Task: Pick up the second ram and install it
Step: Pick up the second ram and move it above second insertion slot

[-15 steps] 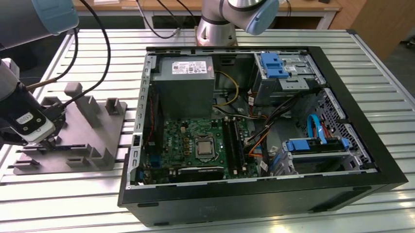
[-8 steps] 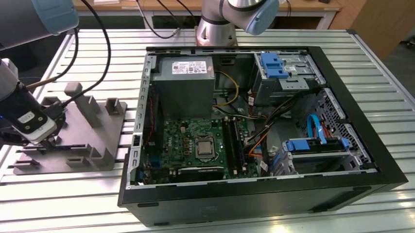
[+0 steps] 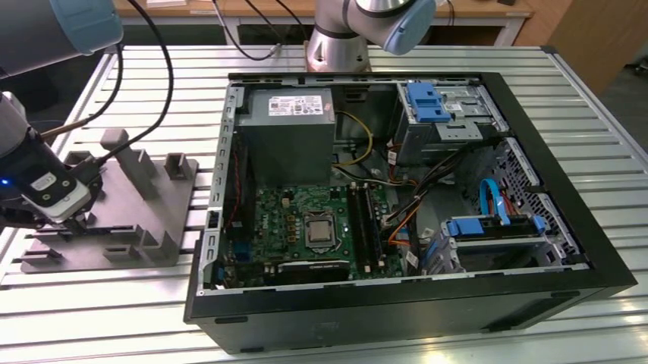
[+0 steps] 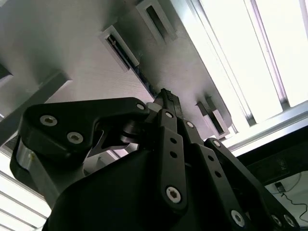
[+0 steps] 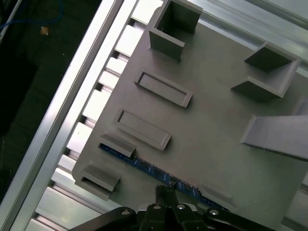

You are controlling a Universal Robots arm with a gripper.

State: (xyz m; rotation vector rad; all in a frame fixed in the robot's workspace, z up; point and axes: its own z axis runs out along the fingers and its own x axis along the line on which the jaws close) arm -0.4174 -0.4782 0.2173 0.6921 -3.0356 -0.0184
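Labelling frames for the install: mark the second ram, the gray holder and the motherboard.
second ram [image 5: 139, 165]: first wrist view, middle of its blue edge.
gray holder [image 5: 211, 130]: first wrist view, bare flat top.
motherboard [image 3: 273, 216]: exterior view, green board beside the processor.

In the exterior view the computer case [image 3: 405, 312] is evenly lit with a shaded interior, while in the second wrist view the table slats [image 4: 231, 43] are washed out by glare behind the silhouetted gripper [image 4: 166, 96].

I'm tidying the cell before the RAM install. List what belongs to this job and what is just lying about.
Job: gripper at the second ram; grey holder carrying it; motherboard in the open computer case.
Just there: power supply; blue drive caddy; slatted table.
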